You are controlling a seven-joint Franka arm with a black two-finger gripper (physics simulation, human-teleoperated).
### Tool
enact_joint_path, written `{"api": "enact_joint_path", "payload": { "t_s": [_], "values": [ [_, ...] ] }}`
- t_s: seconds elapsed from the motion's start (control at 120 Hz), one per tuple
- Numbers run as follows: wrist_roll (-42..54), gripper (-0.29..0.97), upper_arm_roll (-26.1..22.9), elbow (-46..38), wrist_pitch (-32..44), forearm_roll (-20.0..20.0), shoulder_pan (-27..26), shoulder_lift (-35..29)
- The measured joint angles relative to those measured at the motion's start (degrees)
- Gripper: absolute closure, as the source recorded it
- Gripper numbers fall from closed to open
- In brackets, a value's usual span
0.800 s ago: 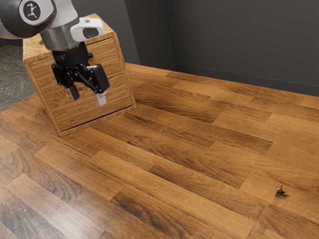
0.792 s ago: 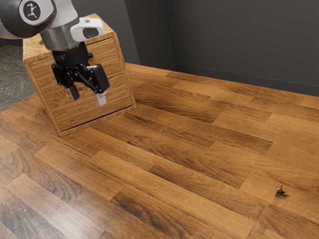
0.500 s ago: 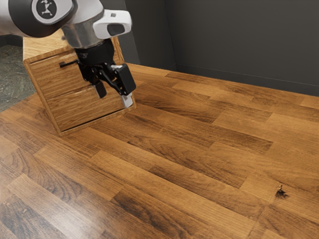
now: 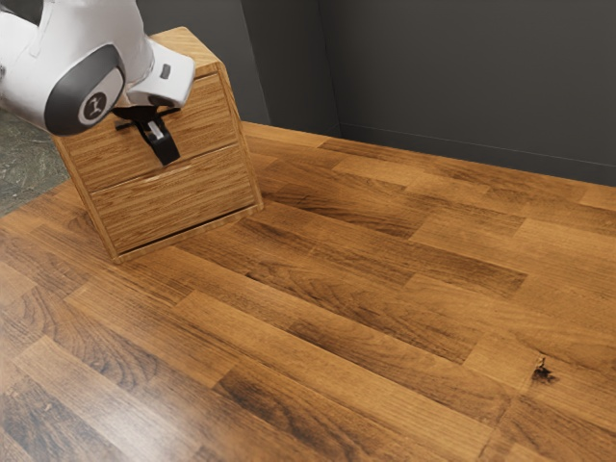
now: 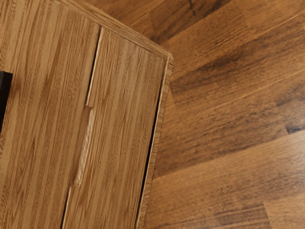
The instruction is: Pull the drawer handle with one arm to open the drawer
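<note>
- Exterior view: the wooden chest of drawers (image 4: 183, 192) stands on the table (image 4: 385, 289) at the exterior view's left, near the far edge.
- The white arm (image 4: 77, 67) comes from the upper left, and its black gripper (image 4: 161, 146) hangs right in front of the upper drawer (image 4: 207, 108), at the black handle (image 4: 125, 123).
- From this side I cannot tell if the pincer is apart or together.
- Both drawer fronts look flush with the frame.
- A small dark mark (image 4: 544, 372) lies on the table, well apart from the chest.
- Wrist view: the upper drawer (image 5: 43, 119) and the lower drawer (image 5: 119, 143) meet at a thin seam with a carved groove (image 5: 85, 143).
- One end of the black handle (image 5: 4, 93) shows on the upper drawer, and the table (image 5: 238, 119) lies beyond the chest's corner.
</note>
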Motion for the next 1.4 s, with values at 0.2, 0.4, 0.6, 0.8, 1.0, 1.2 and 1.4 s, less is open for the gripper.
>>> {"api": "enact_joint_path", "payload": {
  "t_s": [0.2, 0.4, 0.6, 0.8, 1.0, 1.2, 1.4],
  "values": [
    [4.8, 0.00, 0.7, 2.8, 8.1, 6.3, -0.4, 7.5],
    [7.4, 0.00, 4.0, 3.8, 11.5, 7.3, -0.2, 8.5],
    [9.5, 0.00, 4.1, 12.0, 12.9, 6.7, -0.8, 16.1],
    [12.3, 0.00, 6.2, 15.8, 13.7, 3.9, -0.7, 19.5],
    [15.6, 0.00, 6.4, 16.8, 14.0, 1.4, -0.7, 21.4],
    [17.8, -0.02, 6.5, 16.5, 14.2, 1.0, -0.7, 22.2],
    [19.4, 0.00, 6.5, 15.8, 14.2, 0.9, -0.7, 22.2]
  ]
}}
